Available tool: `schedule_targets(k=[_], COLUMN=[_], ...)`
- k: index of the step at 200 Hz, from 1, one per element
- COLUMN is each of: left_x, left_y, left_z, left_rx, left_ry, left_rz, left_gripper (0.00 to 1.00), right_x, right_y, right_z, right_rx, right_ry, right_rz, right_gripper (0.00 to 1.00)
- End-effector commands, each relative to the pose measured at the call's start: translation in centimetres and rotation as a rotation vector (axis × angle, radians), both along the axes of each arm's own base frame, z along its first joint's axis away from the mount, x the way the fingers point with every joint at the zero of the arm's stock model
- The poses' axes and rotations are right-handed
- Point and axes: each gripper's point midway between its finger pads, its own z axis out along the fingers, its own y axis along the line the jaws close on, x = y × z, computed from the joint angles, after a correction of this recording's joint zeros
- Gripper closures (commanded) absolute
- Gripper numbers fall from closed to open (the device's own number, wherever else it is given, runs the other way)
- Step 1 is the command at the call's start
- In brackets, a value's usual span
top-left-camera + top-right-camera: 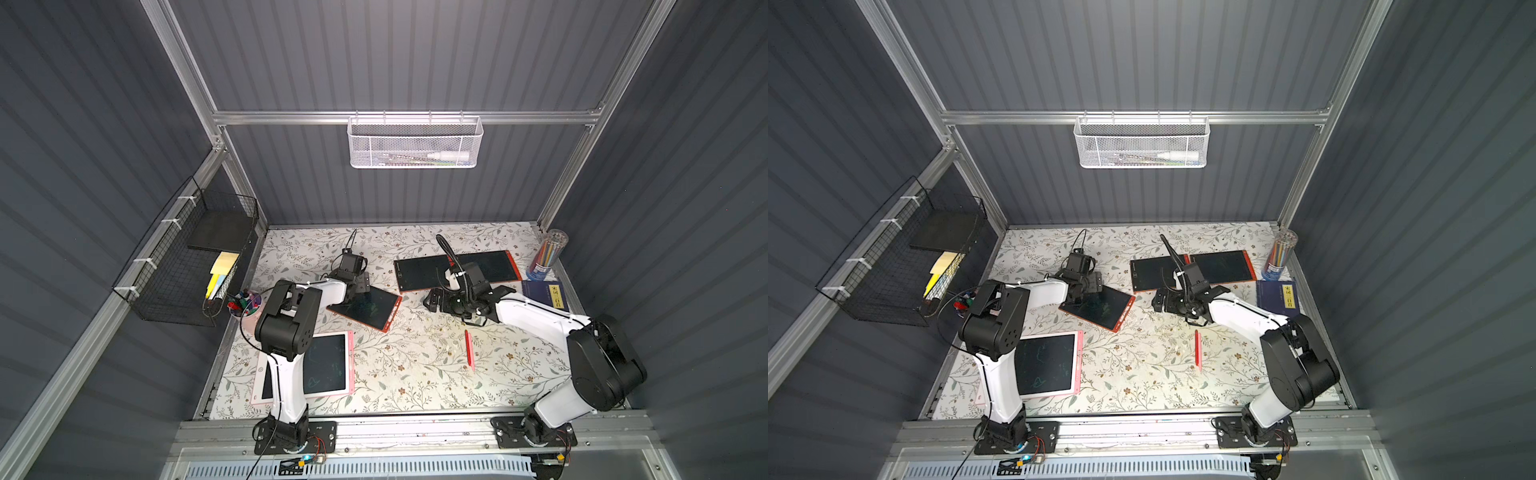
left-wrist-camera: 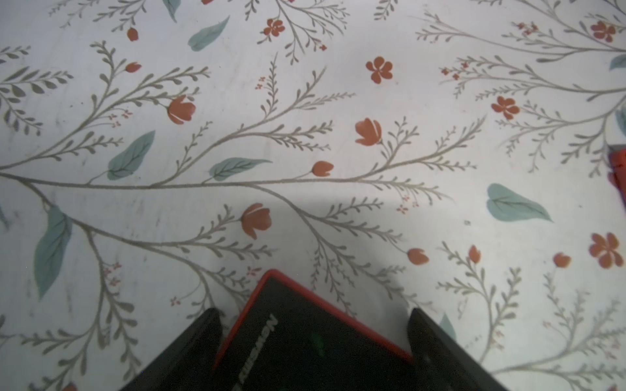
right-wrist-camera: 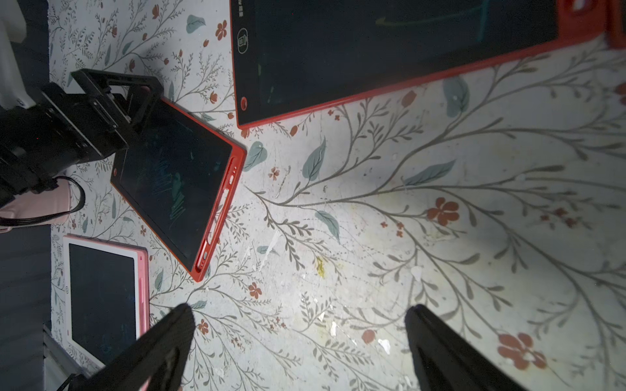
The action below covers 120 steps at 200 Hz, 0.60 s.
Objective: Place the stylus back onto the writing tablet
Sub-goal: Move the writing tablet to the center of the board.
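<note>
The red stylus point(image 1: 469, 350) lies front-to-back on the bench point(image 1: 415, 374), just to the near side of the empty, wide-open right gripper point(image 1: 434, 300)

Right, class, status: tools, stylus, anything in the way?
Left tool open, astride corner of small red-framed tablet. Right tool open, empty. Slim red stylus flat on floral table. Nothing blocks it.

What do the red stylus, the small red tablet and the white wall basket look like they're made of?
Red stylus: probably plastic, even matte red colour. Small red tablet: likely moulded plastic frame with cut-out slots, around a dark glossy screen. White basket: looks like painted perforated metal; its contents show through the holes.
</note>
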Motion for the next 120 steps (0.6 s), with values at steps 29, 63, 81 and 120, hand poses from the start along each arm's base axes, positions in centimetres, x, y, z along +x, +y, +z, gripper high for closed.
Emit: schedule_targets(k=[29, 63, 81, 120], left_x=[-6.8, -9.1, -10.3, -13.6], left_y=[-2.0, -3.9, -4.1, -4.1], left_z=[-5.3, -5.2, -5.2, -5.4], left_rx=[-0.111, -0.272, -0.295, -0.271], left_ry=[0.248, 0.291, 0.315, 0.377], left_rz=[-0.025, -0.044, -0.043, -0.079], left_gripper=[0.11, 0.03, 0.01, 0.0], right_x=[-0.4, -0.9, -1.3, -2.0], right_y=[-0.4, -0.3, -0.2, -0.3], right_z=[-0.9, -1.0, -0.9, -1.0], right_rx=[-0.021, -0.008, 0.008, 0.019], right_ry=[0.036, 0.056, 0.06, 0.077], right_rz=[-0.014, -0.008, -0.003, -0.001], right_gripper=[0.01, 0.01, 0.01, 0.01])
